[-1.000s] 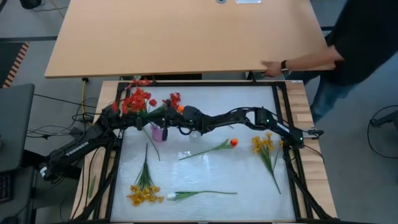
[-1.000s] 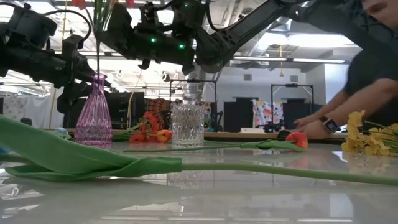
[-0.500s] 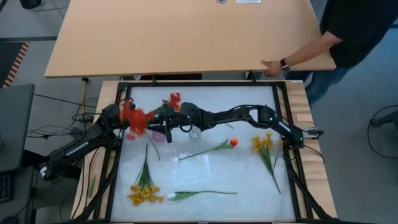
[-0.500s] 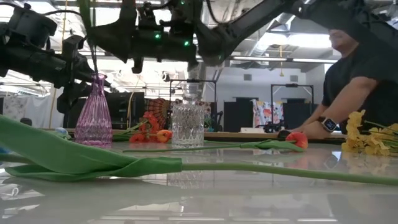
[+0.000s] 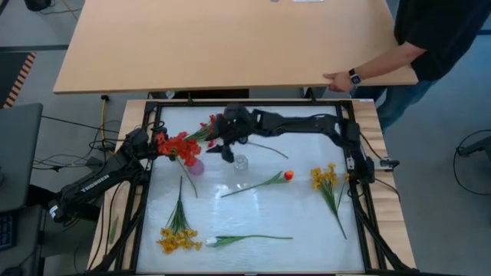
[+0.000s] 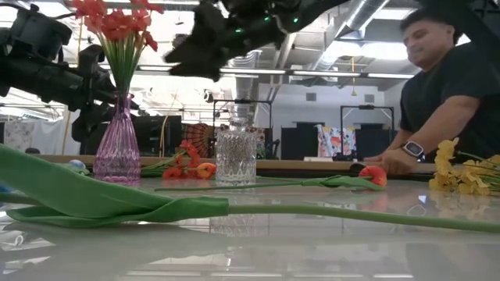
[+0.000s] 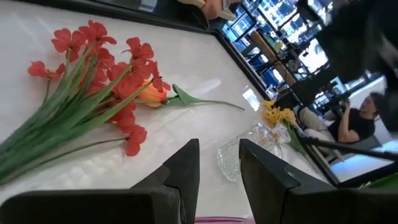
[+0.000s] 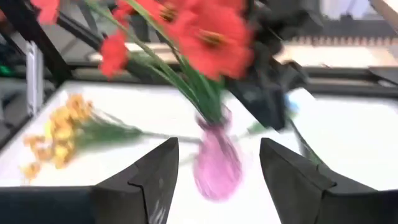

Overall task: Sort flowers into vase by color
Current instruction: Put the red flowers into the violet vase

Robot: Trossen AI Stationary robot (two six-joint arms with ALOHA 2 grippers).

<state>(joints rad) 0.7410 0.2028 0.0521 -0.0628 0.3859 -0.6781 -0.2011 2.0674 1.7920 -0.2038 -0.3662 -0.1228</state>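
Note:
A red spray (image 5: pixel 176 146) (image 6: pixel 117 23) stands with its stems in the neck of the purple vase (image 5: pixel 196 165) (image 6: pixel 118 148). My right gripper (image 5: pixel 225 146) (image 8: pixel 217 146) hangs open above and to the right of it, with nothing between its fingers. My left gripper (image 5: pixel 153 146) (image 7: pixel 216 149) waits left of the vase at neck height, fingers a little apart and nothing between their tips. Whether it touches the vase I cannot tell. A clear glass vase (image 5: pixel 240 162) stands to the right. More red sprays (image 5: pixel 211 123) lie just beyond the purple vase.
On the table lie an orange-red tulip (image 5: pixel 288 175), two yellow bunches (image 5: pixel 324 178) (image 5: pixel 176 238) and a white tulip (image 5: pixel 211 241). Beyond the far edge a person's hand (image 5: pixel 341 80) rests on a wooden board (image 5: pixel 230 46).
My right gripper has opened and let go of the red spray, which now stands upright in the purple vase. It has then drawn back to the right and tipped up from pointing steeply down. The person has shifted behind the board.

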